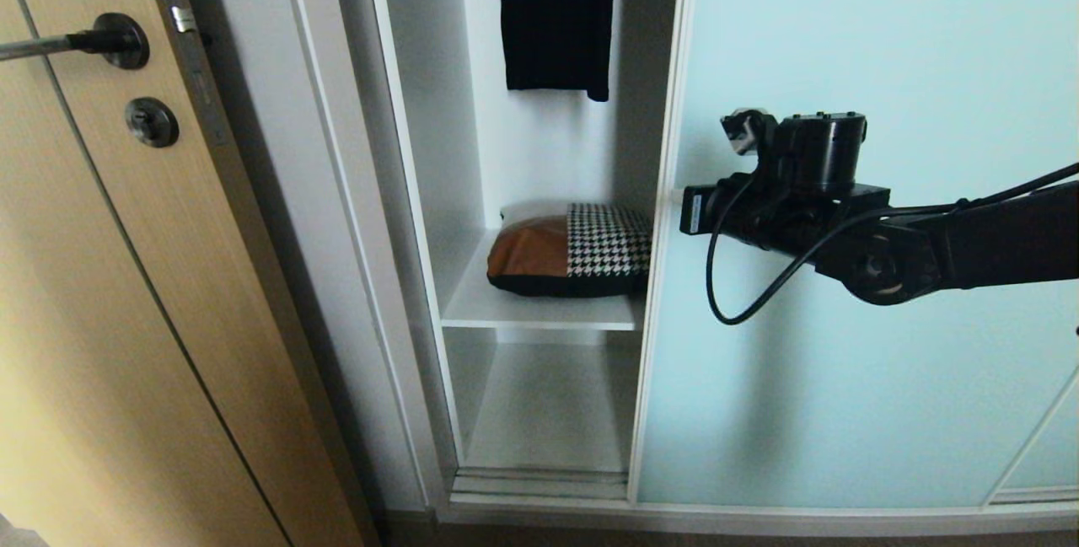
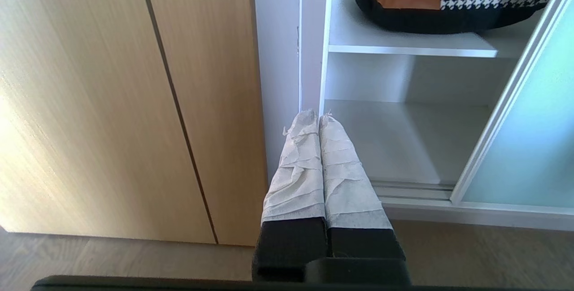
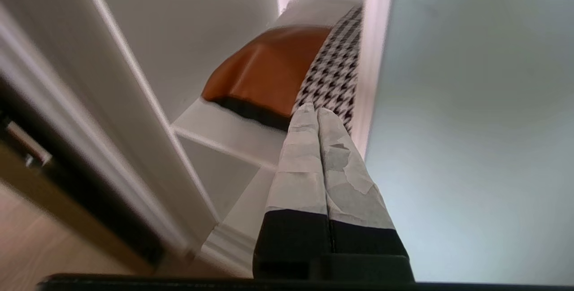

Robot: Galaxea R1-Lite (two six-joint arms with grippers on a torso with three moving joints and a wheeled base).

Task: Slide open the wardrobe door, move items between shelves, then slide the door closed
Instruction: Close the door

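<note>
Sliding wardrobe door (image 1: 851, 294): a frosted pale blue-green panel in a thin silver-white frame, filling the right half of the head view; its left edge runs down the centre of the frame, leaving the white compartment to its left uncovered. Upper shelf (image 1: 539, 311): a flat white board at mid-height in the open compartment, centre of the frame. Cushion (image 1: 573, 250): lies flat on that board, tan-brown leather on its left part, black-and-white houndstooth on its right, black underneath; its right end reaches the door's frame. Lower shelf (image 1: 548, 412): a second white board below, at the lower centre of the frame, just above the door track. Black ribbed garment (image 1: 556, 16): hangs at the top centre, above the cushion and apart from it. Light wood door (image 1: 126, 319): occupies the left third of the frame, with a black handle (image 1: 110, 41) at the upper left.

Right gripper (image 3: 317, 114): its arm crosses the right of the head view in front of the glass panel, level with the cushion; in the right wrist view the two tape-wrapped fingers are pressed together, holding nothing, with their tips just beside the door's frame and pointing towards the cushion's houndstooth end. Left gripper (image 2: 317, 116): seen only in its own wrist view, fingers likewise pressed together and empty, low before the wardrobe's left post and pointing towards the lower shelf.
</note>
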